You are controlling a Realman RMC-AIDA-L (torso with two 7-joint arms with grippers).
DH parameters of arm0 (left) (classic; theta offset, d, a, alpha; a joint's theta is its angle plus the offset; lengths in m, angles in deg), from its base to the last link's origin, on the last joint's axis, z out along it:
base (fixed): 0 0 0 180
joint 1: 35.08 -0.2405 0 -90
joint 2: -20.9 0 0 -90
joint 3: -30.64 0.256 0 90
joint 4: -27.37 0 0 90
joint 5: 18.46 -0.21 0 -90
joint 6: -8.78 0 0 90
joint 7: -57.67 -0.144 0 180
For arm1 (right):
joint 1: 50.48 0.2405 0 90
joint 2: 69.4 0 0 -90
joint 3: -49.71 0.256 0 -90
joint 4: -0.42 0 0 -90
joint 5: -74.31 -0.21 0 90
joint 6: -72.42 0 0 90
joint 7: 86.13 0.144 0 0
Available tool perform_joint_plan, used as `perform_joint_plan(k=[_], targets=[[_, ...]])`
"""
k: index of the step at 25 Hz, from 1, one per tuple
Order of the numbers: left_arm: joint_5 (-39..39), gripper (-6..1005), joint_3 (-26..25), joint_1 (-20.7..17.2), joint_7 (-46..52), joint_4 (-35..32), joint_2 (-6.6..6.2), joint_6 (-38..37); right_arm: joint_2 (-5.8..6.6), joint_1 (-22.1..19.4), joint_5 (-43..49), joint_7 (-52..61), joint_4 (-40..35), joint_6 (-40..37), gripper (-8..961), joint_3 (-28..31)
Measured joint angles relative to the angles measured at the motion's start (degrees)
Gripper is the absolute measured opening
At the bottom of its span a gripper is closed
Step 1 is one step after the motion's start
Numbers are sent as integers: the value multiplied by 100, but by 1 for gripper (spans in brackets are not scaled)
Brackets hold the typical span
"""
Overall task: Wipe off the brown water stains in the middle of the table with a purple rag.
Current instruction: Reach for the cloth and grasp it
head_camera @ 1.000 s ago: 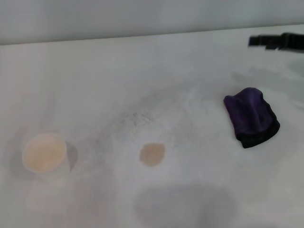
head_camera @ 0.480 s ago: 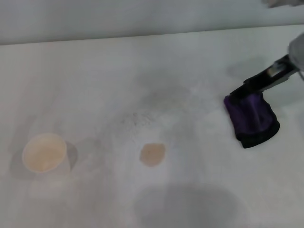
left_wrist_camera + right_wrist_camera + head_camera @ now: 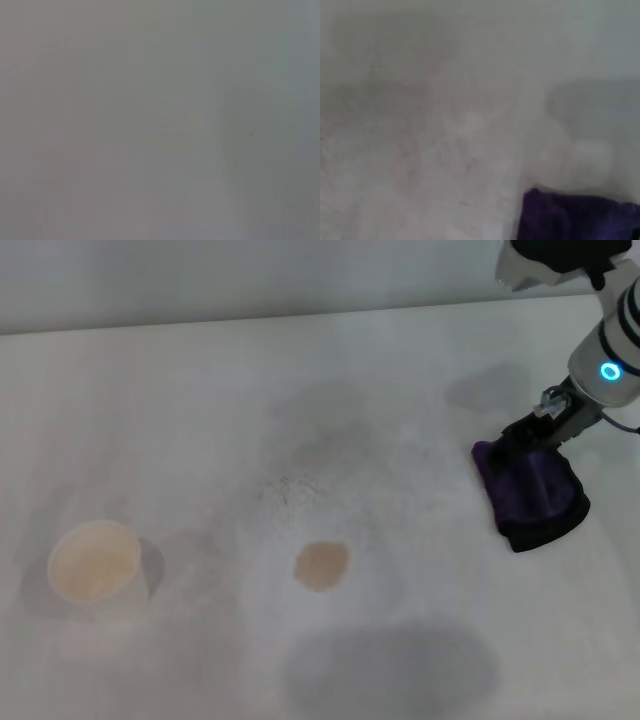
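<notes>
Our head view: soft, even, bright light on white bench (image 3: 200, 390) — broad diffuse shadow near front edge. Our left wrist view: featureless grey, nothing resolved. Right wrist view blurred — purple rag (image 3: 575, 217) out of focus.

White right arm, glowing blue ring light, black right hand (image 3: 522, 437), thin cable

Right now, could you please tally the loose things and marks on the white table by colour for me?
Purple: 1, the dark purple soft cloth rag, with the right pincer at its far edge.
White: 1, the small round white cup.
Tan-brown: 1, the small roundish brown water stain.
Total: 3.
</notes>
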Motion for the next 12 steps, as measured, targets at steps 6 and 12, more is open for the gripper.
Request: perform_joint_plan(k=[6, 12], targets=[[0, 877, 0, 5, -10, 0, -13, 0, 5, 106, 40, 12, 448, -222, 779, 13], [-1, 877, 0, 46, -17, 3, -29, 82, 3, 213, 249, 25, 703, -274, 766, -12]])
